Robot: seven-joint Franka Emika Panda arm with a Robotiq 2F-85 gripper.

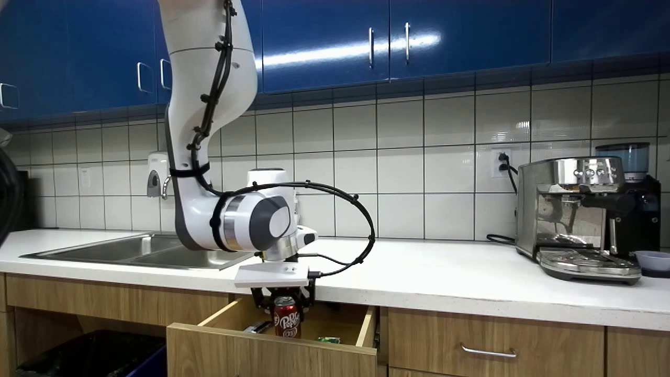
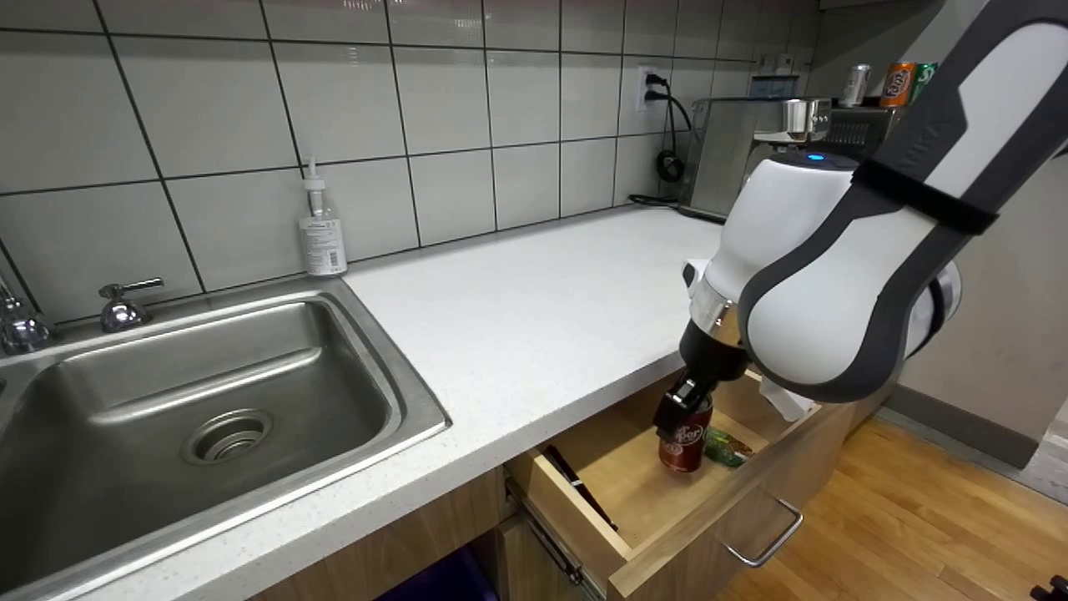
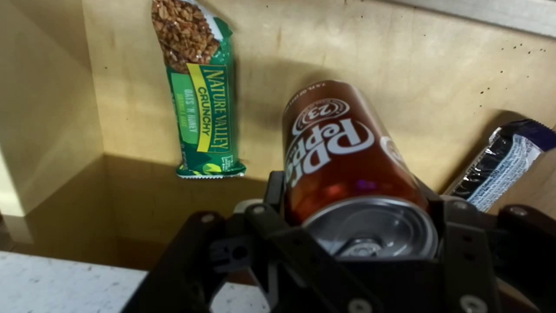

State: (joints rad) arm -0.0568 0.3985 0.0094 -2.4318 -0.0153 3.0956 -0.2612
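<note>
The black jaws are clamping around a dark-red cylindrical metal soda can (image 3: 352, 169) inside an open wooden drawer (image 1: 272, 356).

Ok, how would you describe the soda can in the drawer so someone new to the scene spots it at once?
Below the white counter, find the open wooden drawer. Inside it, the jaws grip a dark red soda can with white Dr Pepper lettering. It is the only can visible there; its neighbours, a green granola bar and a dark packet, lie unheld.
</note>
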